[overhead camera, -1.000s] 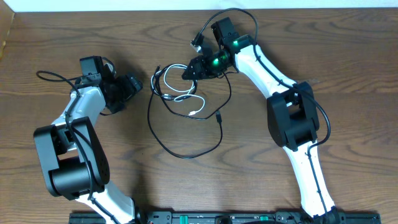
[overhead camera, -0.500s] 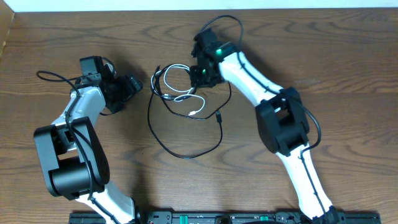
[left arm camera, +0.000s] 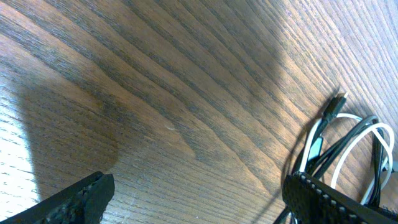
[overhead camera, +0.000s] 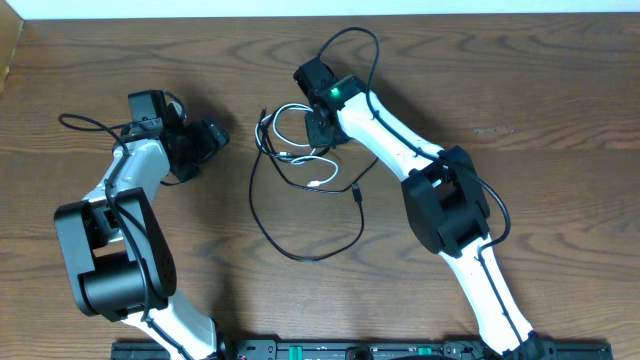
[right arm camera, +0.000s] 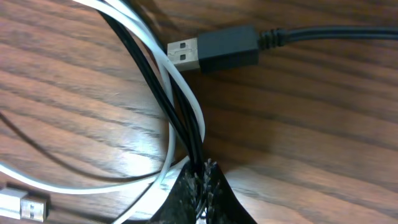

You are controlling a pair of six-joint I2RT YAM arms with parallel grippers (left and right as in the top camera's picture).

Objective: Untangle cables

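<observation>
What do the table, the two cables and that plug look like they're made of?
The table: wood or wood-look laminate, matte, with brown grain lines. The black cable and white cable: likely plastic-sheathed, smooth, slightly glossy. The plug: shiny metal tip on a black moulded body, probably plastic.

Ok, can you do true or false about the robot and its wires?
1. The white cable and the black cable are looped together. True.
2. The left arm's fingers hold the white cable. False: they are open over bare table, holding nothing.
3. The right arm's fingers are wide open. False: they are pinched shut on the cables.
4. The black cable ends in a USB plug. True.
</observation>
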